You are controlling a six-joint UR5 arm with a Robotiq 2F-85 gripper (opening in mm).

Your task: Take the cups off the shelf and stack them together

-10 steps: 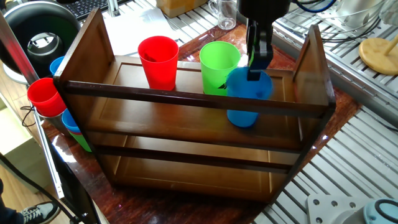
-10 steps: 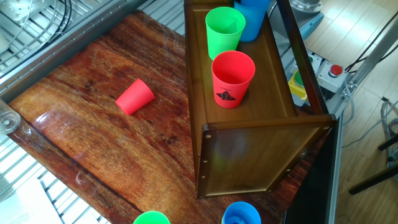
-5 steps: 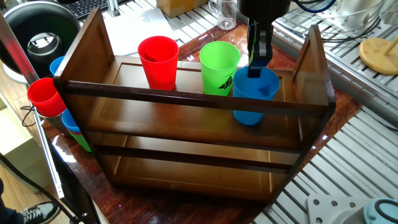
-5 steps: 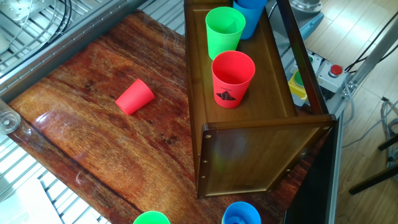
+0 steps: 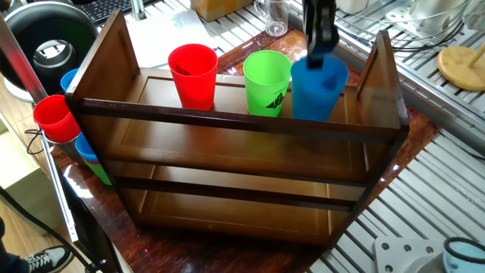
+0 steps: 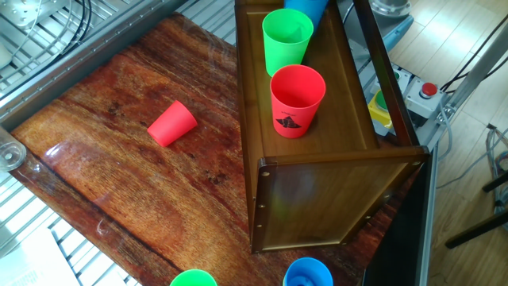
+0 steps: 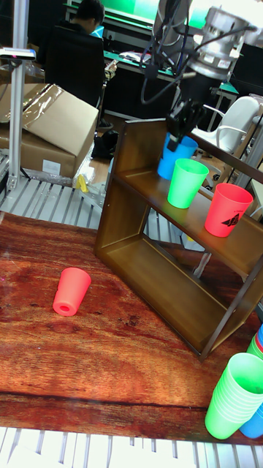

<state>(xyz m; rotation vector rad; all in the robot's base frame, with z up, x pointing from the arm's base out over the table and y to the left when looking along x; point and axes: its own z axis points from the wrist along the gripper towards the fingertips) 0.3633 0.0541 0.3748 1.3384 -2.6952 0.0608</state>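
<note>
My gripper (image 5: 319,51) is shut on the rim of the blue cup (image 5: 318,89) and holds it just above the right end of the dark wooden shelf's (image 5: 227,120) top tier. In the tall fixed view the gripper (image 7: 177,136) pinches that blue cup (image 7: 174,159) from above. Upright on the top tier stand a green cup (image 5: 267,82) with a black mark and a red cup (image 5: 193,76). The other fixed view shows the green cup (image 6: 287,40), the red cup (image 6: 298,99) with a black mark, and a second red cup (image 6: 171,124) lying on its side on the table.
A slanted column of red, blue and green cups (image 5: 67,125) leans left of the shelf. In the tall fixed view these same stacked cups (image 7: 235,395) stand at the table's near right corner. A yellow disc (image 5: 462,64) and a black round device (image 5: 49,38) lie beyond the table.
The gripper has risen with the blue cup, lifting it from behind the front rail up over the top tier. The other cups have not moved.
</note>
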